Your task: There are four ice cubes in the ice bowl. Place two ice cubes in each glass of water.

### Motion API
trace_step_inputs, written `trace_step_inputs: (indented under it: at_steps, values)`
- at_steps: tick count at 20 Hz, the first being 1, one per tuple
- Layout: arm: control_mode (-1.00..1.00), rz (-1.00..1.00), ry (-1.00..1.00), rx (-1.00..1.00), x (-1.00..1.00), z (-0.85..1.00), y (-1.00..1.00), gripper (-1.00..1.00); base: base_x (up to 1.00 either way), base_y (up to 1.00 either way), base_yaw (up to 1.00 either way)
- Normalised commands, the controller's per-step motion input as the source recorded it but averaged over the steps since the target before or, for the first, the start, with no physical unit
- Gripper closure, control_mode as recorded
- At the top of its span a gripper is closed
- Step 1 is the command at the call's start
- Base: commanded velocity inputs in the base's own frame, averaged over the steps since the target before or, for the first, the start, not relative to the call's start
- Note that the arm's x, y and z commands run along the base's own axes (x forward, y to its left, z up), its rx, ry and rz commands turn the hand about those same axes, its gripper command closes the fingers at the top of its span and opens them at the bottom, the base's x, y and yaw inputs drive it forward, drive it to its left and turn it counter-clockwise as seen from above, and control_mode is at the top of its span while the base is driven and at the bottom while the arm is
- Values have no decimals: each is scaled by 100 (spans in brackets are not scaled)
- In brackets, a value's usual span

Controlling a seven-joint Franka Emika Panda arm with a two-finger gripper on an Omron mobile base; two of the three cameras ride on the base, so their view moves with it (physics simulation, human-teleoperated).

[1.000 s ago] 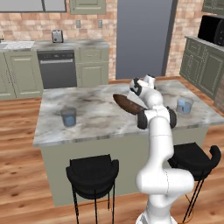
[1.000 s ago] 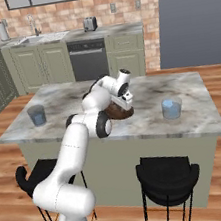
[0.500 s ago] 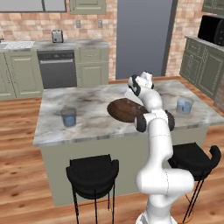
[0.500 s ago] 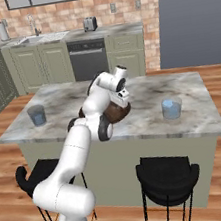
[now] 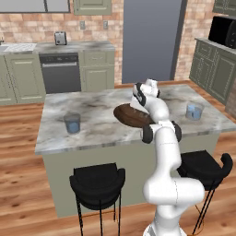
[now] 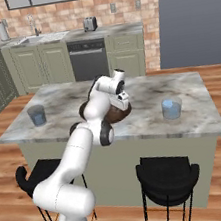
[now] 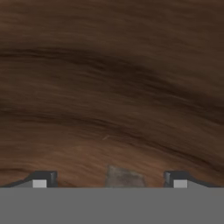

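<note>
The tool (image 7: 111, 181) hangs low over the ice bowl (image 5: 131, 116), which sits near the middle of the marble desk (image 5: 101, 126). In the hand view the two finger tips (image 7: 43, 179) stand wide apart, released and holding nothing, with dark wood grain of the bowl close behind them. Between the tips, at the lower edge, lies a small pale patch, probably one ice cube (image 7: 124, 178), though it is too faint to confirm.

The left glass of water (image 5: 72, 123) stands near the desk's left end; the right glass of water (image 5: 194, 111) stands near the right end. Both are well apart from the bowl. Whether either glass already holds ice cannot be told.

Step in hand, as judged: approach for picking a cube out of the bowl. The next move calls for centring the cube between the tips, lowering without pressing the bowl, and clenching gently, since a small slick cube may slip aside.
</note>
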Motion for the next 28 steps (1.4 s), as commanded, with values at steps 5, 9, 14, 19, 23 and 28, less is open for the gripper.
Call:
trace_step_inputs:
  at_steps: [5, 9, 14, 19, 23, 28]
  values:
    - [-100, 3, 0, -3, 0, -44, -6, -100, 0, 0, 0]
    - [-100, 5, -1, -5, 7, -35, -38, -100, 0, 0, 0]
    - [-100, 0, 0, 0, 2, -1, -8, -100, 0, 0, 0]
    - [-100, 0, 0, -2, 4, -12, -10, -100, 0, 0, 0]
    - [-100, 0, 0, -10, 0, -37, -1, 100, 0, 0, 0]
    - [-100, 0, 0, -1, 0, -4, 0, 100, 0, 0, 0]
